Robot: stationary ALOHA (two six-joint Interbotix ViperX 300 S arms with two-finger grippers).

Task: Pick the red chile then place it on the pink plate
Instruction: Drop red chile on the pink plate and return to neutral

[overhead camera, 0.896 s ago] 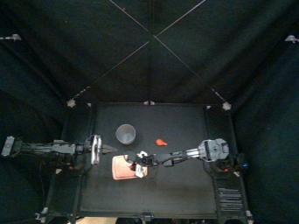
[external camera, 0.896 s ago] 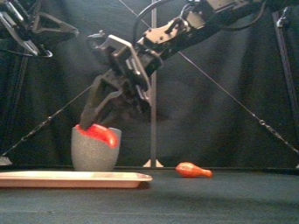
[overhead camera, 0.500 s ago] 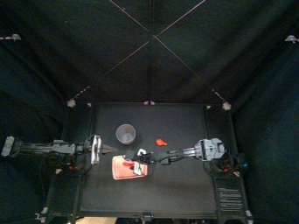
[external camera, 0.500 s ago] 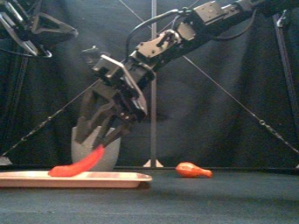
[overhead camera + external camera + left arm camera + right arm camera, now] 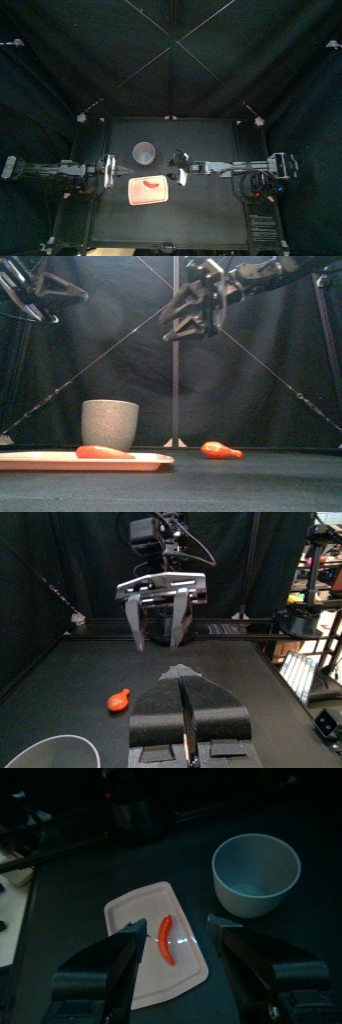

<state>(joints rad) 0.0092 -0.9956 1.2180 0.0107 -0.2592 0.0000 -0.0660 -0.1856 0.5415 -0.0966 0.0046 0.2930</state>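
The black desk [image 5: 207, 215] carries the pink plate [image 5: 150, 462]. The right gripper [image 5: 158, 640] hangs high above the desk, just behind and to the right of the plate, its jaws spread apart and empty. The left gripper [image 5: 185, 682] rests to the left of the plate, jaws pressed together on nothing. A grey speckled cup [image 5: 110, 423] stands upright just behind the plate. The red chile [image 5: 104, 452] lies flat on the plate, near its middle. A small orange-red toy [image 5: 221, 450] lies on the desk behind and to the right of the plate, apart from it.
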